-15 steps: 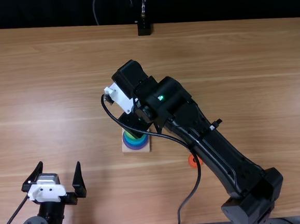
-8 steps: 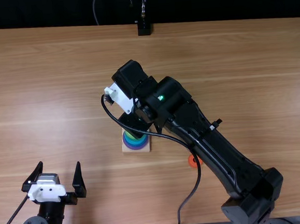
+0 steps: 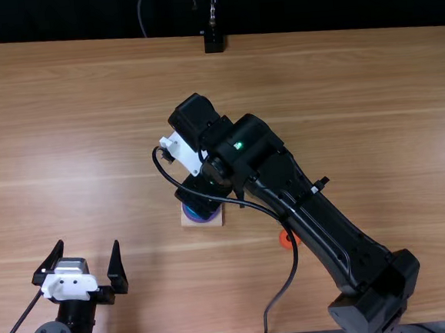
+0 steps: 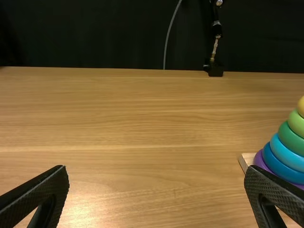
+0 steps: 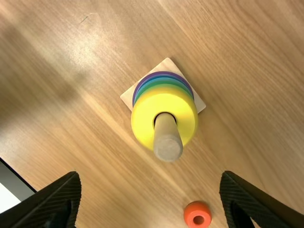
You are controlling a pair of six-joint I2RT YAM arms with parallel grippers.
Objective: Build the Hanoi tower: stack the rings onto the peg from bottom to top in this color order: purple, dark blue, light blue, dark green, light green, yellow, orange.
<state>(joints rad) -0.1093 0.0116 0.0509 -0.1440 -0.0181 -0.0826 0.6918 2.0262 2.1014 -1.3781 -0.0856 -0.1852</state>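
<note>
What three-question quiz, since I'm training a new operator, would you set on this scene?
1. True or false: the yellow ring is the topmost ring around the peg.
2. Fill in: the left claw is ____ (open or shut).
3. Where is the orange ring?
a) around the peg
b) off the peg
c) held by the left claw

Key: 1 true; 2 open; 3 b
</note>
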